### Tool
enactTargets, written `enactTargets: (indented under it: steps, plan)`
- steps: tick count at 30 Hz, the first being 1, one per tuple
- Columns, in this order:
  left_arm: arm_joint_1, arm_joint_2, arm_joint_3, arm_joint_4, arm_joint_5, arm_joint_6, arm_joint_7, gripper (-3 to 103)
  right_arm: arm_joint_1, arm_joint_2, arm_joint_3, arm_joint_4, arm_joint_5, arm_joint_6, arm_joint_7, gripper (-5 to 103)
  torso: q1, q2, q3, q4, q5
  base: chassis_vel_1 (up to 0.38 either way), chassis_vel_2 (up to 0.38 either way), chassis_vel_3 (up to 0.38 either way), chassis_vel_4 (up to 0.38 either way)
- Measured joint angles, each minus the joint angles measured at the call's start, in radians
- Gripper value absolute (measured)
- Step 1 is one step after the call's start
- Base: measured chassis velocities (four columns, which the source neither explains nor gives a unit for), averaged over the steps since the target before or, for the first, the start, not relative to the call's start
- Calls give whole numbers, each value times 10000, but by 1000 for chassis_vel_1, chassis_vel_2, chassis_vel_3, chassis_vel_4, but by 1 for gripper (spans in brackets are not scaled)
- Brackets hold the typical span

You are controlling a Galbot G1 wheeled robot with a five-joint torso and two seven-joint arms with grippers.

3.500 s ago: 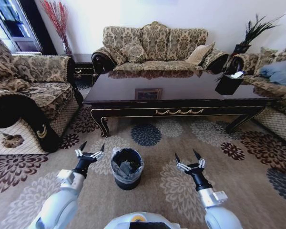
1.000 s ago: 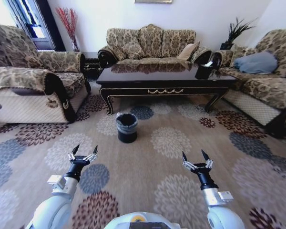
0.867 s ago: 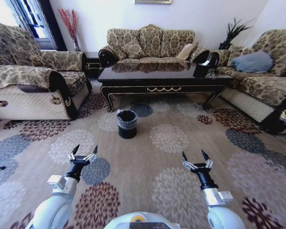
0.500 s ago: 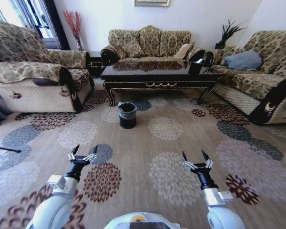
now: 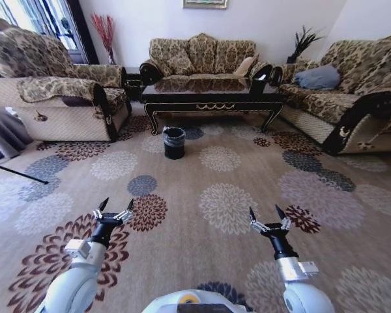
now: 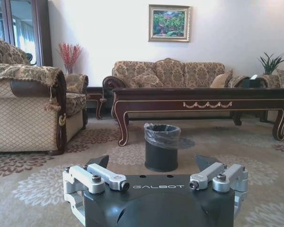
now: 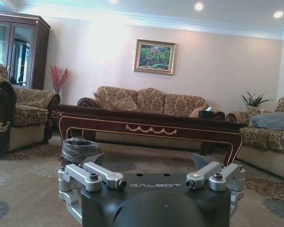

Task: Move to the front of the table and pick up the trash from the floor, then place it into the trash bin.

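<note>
Hands: left hand (image 5: 115, 208) spread, empty; right hand (image 5: 268, 216) spread, empty | trash bin (image 5: 174, 142) before table (image 5: 212, 92)

The inside of the trash bin (image 5: 174, 142) cannot be made out in the head view: it stands far off on the carpet (image 5: 234, 195), and its contents are too small to tell. In the left wrist view the liner hides the bin's interior (image 6: 162, 146). In the right wrist view the right gripper (image 7: 150, 160) body covers the bin's lower part (image 7: 78, 150).

The table (image 5: 212, 96) far edge shows in the head view, and rear legs show under its top in the left wrist view. The black box (image 5: 259, 83) at the table's right end looks like a tissue box.
</note>
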Motion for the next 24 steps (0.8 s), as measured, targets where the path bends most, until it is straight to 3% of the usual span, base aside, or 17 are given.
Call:
enactTargets:
  steps: [3, 7, 24]
  plan:
    - [1, 0, 0, 1, -1, 0, 0, 100, -1, 0, 0, 0, 0, 0, 0, 100, -1, 0, -2, 2, -11, 272, -261, -273, 261]
    - [3, -1, 0, 0, 0, 0, 0, 100, -10, 0, 0, 0, 0, 0, 0, 100, -2, 1, -5, 1, 2, 131, -179, -131, 177]
    - [0, 0, 1, 0, 0, 0, 0, 100, 1, 0, 0, 0, 0, 0, 0, 100, 15, 59, 54, 1, -4, -16, 8, 10, -16]
